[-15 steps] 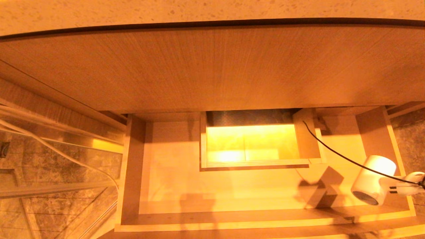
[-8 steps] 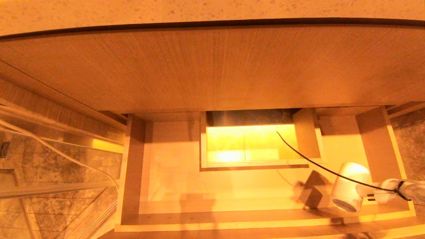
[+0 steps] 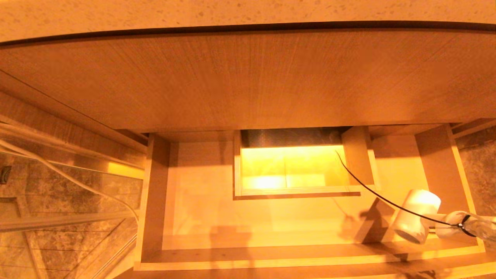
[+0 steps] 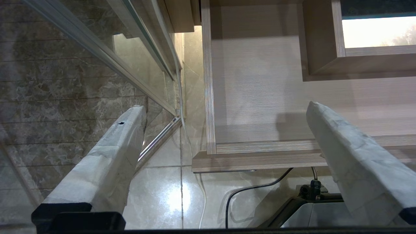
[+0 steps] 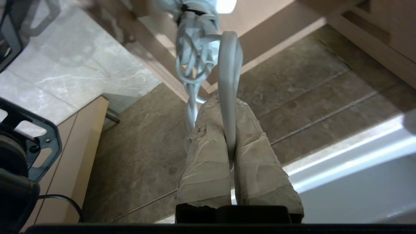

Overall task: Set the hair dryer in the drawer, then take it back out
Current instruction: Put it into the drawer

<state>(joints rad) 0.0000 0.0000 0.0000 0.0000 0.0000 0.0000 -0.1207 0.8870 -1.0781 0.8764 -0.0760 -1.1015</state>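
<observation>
**A:** Two padded fingers (image 5: 208, 162) of the right gripper (image 5: 227, 107) are pressed almost together, pinching the white cord (image 5: 229, 81) that loops off the hair dryer's handle. So the jaws grip the cord, not the body.

**B:** And the hair dryer (image 3: 416, 217) itself?

**A:** It hangs out past the fingers, over the right front corner of the drawer (image 3: 155, 201), mesh end tilted down towards the front rail. From the head view I cannot tell if it touches the drawer floor.

**B:** What changed in the last second?

**A:** It came in from near the right wall, swung further left, then drifted back a little to the right and sits lower against the front rail now. The thin black wire (image 3: 368, 186) trailing off it swept across the boxed notch (image 3: 360, 162) at the back in the same way.

**B:** Meaning for the task?

**A:** I judge this is the putting-in half, close to set-down. Held by a cord, the dryer may swing or roll when released, so a slow lowering seems wise.

**B:** The other arm?

**A:** The left gripper (image 4: 224, 152) is parked, jaws wide apart with nothing between them, beside the drawer's left front corner above the floor tiles (image 4: 169, 195).
</observation>
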